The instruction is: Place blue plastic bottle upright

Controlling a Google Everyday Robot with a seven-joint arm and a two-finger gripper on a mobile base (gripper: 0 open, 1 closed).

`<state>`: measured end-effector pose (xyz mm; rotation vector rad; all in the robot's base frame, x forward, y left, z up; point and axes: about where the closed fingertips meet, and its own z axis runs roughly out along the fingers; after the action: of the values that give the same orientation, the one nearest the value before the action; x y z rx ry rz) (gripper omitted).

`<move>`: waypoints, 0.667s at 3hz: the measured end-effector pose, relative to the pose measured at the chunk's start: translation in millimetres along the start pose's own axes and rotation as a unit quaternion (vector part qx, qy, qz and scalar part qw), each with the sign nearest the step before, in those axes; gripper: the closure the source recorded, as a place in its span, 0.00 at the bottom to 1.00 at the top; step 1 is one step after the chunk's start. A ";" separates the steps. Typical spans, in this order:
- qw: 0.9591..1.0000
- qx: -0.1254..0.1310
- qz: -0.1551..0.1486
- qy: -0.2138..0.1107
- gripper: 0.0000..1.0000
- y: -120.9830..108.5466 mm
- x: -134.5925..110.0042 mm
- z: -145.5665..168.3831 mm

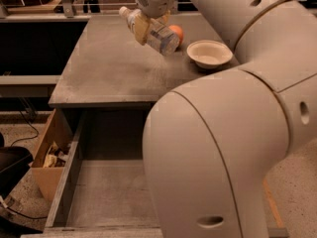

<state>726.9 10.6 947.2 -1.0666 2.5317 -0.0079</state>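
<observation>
The gripper (142,28) is pinching the blue plastic bottle (161,37) around its middle, holding it tilted over the far part of the grey table (99,68), white cap pointing up-left, base near the orange ball (177,32) and white bowl (209,54).

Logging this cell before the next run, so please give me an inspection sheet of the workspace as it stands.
Surface: grey table, with an open drawer below its front edge.
Job's things: blue plastic bottle tilted, white cap toward upper left, not upright.
Clutter: orange ball just behind the bottle; white bowl to the right.
Grippers: gripper over the table's far part, shut on the bottle.
Cables: black cable on the floor, left.
Surroundings: cardboard box beside the drawer.
</observation>
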 end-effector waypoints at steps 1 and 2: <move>0.999 0.004 -0.002 -0.050 1.00 -9.1 1.0 -21.1; 0.992 0.015 -0.026 -0.125 1.00 -15.9 -7.7 -43.4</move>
<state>727.2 -1.6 992.4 -1.0515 2.2730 0.0677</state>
